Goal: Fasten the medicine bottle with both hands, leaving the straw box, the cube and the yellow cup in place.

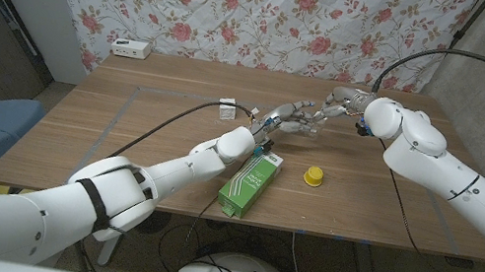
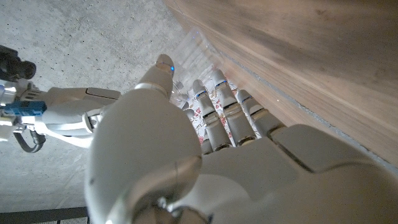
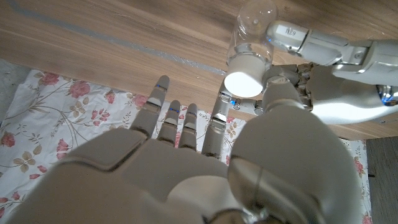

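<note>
Fastening under way: the left hand holds the clear medicine bottle raised above the middle of the desk, its white cap seated, while the right hand grips the cap with thumb and index finger; the twisting apparently remains.

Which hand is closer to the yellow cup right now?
Left. The left hand is up the table from the yellow cup; the right hand is farther back.
</note>
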Available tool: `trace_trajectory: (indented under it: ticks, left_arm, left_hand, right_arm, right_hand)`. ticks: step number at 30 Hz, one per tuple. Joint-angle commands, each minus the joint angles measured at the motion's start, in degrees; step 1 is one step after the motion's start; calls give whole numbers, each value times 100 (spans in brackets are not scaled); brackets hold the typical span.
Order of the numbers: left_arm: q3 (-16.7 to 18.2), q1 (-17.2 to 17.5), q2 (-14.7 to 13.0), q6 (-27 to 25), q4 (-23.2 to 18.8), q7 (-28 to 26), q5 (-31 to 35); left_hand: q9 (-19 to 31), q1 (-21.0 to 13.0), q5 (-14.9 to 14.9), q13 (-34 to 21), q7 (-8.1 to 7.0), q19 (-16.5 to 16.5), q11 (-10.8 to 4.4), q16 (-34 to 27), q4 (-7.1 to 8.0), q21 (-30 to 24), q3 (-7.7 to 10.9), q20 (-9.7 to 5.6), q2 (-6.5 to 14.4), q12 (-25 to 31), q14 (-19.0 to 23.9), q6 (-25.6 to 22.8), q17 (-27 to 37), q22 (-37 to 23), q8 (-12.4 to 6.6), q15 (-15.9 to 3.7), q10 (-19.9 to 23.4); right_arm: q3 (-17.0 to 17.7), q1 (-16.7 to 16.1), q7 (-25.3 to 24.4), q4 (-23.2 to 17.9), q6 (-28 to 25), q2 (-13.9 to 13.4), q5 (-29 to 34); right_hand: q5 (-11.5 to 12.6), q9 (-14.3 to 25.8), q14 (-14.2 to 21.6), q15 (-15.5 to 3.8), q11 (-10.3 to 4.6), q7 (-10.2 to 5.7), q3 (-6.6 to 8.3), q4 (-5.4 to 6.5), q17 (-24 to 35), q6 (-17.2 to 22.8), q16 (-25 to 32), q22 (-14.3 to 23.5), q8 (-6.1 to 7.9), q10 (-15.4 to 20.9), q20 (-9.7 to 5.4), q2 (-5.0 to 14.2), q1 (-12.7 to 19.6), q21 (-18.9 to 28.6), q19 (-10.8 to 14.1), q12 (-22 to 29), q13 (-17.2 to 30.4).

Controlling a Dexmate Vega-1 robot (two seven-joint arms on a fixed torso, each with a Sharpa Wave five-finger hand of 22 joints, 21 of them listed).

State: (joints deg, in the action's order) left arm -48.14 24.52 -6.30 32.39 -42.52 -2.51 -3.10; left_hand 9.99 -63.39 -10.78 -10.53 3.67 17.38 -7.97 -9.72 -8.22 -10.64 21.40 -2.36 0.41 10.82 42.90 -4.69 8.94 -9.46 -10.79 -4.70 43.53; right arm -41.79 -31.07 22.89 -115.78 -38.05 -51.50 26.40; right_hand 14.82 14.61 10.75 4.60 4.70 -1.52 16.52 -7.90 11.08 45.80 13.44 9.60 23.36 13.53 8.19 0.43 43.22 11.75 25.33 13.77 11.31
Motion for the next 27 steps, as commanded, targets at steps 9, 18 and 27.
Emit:
trace_trajectory:
  ticks: [9, 18, 27]
  left_arm:
    - [41, 51, -41, 21, -32, -80, 1]
    - [42, 53, -45, 29, -24, -82, 5]
    - [49, 82, -76, 38, -77, -128, 29]
  left_hand:
    - [18, 21, -48, -28, 20, 0, -46, -10, -24, -16, 99, -839, 51, 55, 78, -76, 13, -15, -15, -646, 79]
    - [18, 20, -48, -27, 38, 19, -34, -11, -28, -21, 123, -862, 58, 58, 97, -82, 13, -14, -13, -645, 101]
    - [18, 27, -46, -27, 47, 18, -20, -6, -32, -17, 140, -864, 49, 54, 102, -84, 11, -14, -10, -647, 103]
  right_arm:
    - [20, -1, -234, 66, 85, 30, -283]
    - [3, 31, -198, 24, 105, -15, -371]
    - [27, 94, 28, -112, 225, -171, -491]
  right_hand:
    - [-81, -16, 44, 20, 10, 195, -69, 94, 18, -415, -15, 22, -196, 5, 5, -18, -235, -32, 39, -60, 21]
    - [-128, 12, 1, 103, 70, 317, -135, 121, 20, -715, -64, 24, -334, -90, 59, -49, -386, -71, -24, -133, 24]
    - [-175, 25, -201, 235, 77, 399, -210, 132, 21, -1322, -173, 27, -637, -390, 149, -75, -583, -112, -191, -253, 33]
